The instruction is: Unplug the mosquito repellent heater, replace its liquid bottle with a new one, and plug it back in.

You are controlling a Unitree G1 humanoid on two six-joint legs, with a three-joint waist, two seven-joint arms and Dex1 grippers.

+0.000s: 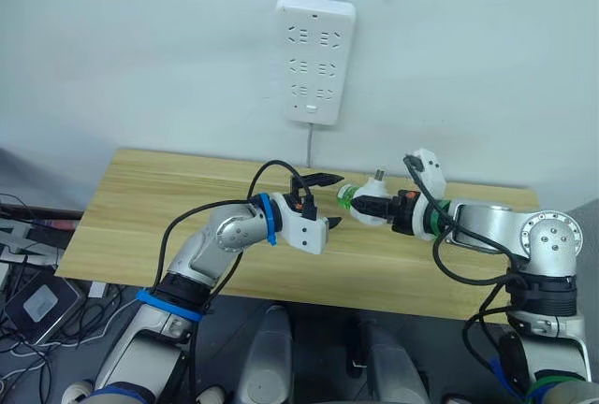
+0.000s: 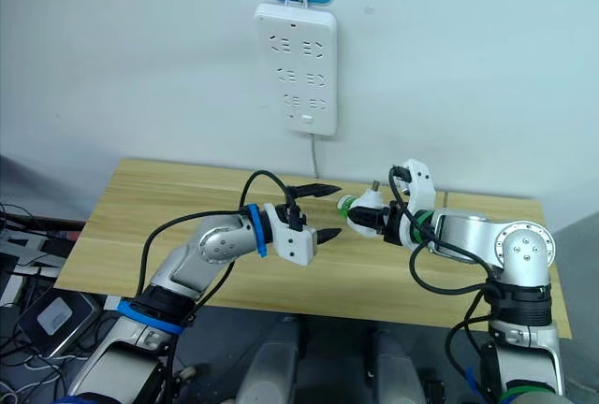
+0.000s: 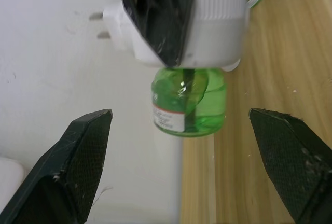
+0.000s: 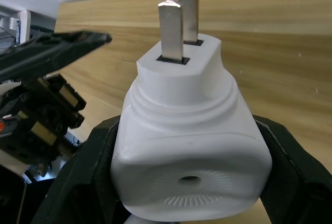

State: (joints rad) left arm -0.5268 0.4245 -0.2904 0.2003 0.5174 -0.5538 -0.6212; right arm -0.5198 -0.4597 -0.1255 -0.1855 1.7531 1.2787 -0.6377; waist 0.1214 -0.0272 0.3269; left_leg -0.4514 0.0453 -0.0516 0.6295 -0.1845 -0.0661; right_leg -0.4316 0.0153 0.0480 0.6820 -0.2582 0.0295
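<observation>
My right gripper [image 1: 379, 208] is shut on the mosquito repellent heater [image 4: 187, 136], a white rounded unit held above the wooden table [image 1: 168, 208] with its two plug prongs pointing up. Its liquid bottle [image 3: 189, 105], translucent green with a small label, sticks out of the heater [image 1: 372, 200] toward my left gripper [image 1: 328, 201]. That gripper is open, its black fingers [image 3: 78, 162] spread either side of the bottle and short of touching it. The bottle's neck is hidden inside the heater. The new one is partly in view behind the heater.
A long white power strip [image 1: 314, 58] hangs on the wall above the table's far edge, its cord dropping behind the table. Cables and small devices [image 1: 33, 282] lie on the floor at the left.
</observation>
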